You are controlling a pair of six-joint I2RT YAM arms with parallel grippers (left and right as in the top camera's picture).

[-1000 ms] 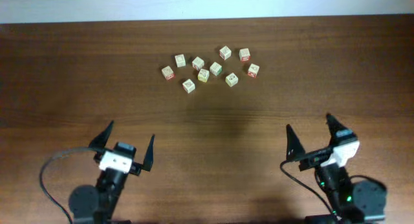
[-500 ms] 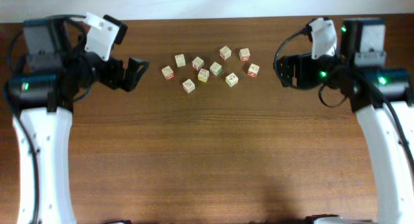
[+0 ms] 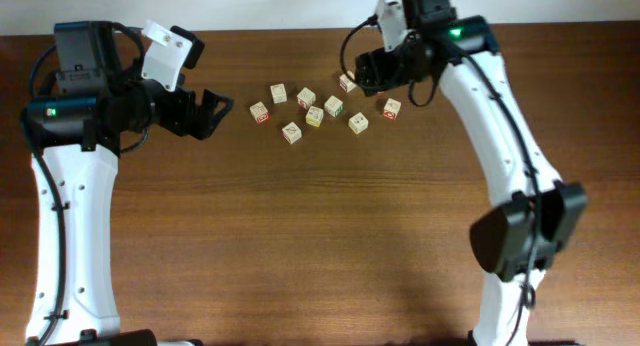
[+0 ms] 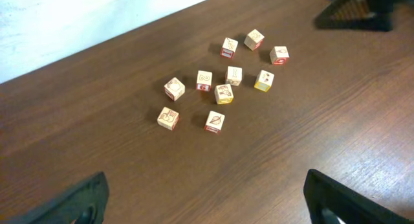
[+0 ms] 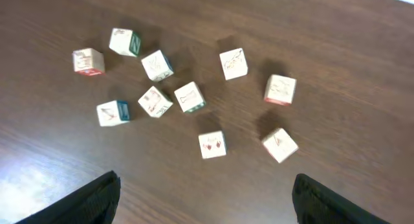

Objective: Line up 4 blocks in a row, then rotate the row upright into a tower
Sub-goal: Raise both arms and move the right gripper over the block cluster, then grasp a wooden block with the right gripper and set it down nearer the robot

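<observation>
Blocks lie clustered; left tool and right tool gape wide.

Printed faces on blocks big enough; some legible.

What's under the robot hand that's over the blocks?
The right gripper hangs over ten blocks on the brown table, holding none. From overhead it partly covers two; every block's bottom face is hidden.

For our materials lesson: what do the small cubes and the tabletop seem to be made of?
The blocks look like pale wood with a matte finish: cream faces with printed red, green or yellow marks. The table looks like dark brown wood or wood-look laminate, slightly glossy: it shows streaky grain lines and a pale reflection.
</observation>
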